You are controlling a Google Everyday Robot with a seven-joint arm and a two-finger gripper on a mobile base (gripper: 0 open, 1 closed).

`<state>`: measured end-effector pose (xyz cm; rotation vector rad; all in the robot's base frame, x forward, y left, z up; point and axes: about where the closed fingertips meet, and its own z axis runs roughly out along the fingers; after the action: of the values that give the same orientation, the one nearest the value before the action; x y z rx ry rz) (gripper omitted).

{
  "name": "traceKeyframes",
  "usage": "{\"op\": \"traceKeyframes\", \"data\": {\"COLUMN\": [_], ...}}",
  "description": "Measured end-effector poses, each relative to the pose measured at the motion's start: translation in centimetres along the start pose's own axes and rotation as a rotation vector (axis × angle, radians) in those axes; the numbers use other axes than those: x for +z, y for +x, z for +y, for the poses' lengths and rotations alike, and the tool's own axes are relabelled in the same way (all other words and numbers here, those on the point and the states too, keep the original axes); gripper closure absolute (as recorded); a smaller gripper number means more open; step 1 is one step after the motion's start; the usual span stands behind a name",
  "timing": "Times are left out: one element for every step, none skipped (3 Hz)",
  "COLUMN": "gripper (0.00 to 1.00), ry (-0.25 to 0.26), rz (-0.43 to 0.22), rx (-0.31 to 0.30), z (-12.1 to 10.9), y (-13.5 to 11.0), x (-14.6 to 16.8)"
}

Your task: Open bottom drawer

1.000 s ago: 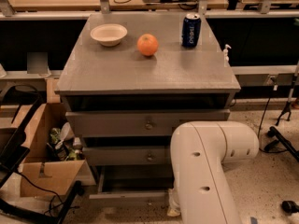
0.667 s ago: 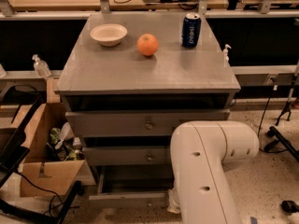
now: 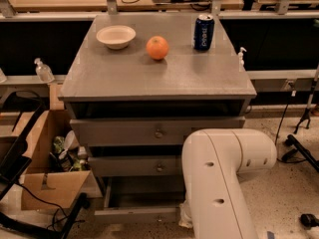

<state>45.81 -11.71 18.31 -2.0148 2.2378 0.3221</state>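
Observation:
The grey cabinet point(image 3: 159, 78) has three wide drawers. The bottom drawer point(image 3: 137, 213) stands pulled out toward me, its grey inside point(image 3: 144, 193) showing behind the low front, with a small knob point(image 3: 158, 217) at the front's centre. My white arm point(image 3: 217, 183) reaches down in front of the cabinet's right side. The gripper is hidden behind and below the arm, near the drawer's right end.
The top drawer point(image 3: 158, 132) and middle drawer point(image 3: 134, 166) sit above. On the cabinet top are a white bowl point(image 3: 115, 36), an orange point(image 3: 157, 48) and a blue can point(image 3: 203, 32). An open cardboard box point(image 3: 47, 176) stands on the floor at left. Stand legs point(image 3: 301, 148) are at right.

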Motion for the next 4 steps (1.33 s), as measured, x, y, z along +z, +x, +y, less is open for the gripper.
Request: {"op": "traceKeyframes", "data": {"gripper": [1.0, 1.0, 1.0, 1.0], "ry": [0.0, 0.0, 0.0, 0.0], "rz": [0.0, 0.0, 0.0, 0.0], "rx": [0.0, 0.0, 0.0, 0.0], "z": [0.01, 0.02, 0.03, 0.04], "y": [-0.04, -0.05, -0.08, -0.08], "x": [-0.16, -0.19, -0.35, -0.35]}}
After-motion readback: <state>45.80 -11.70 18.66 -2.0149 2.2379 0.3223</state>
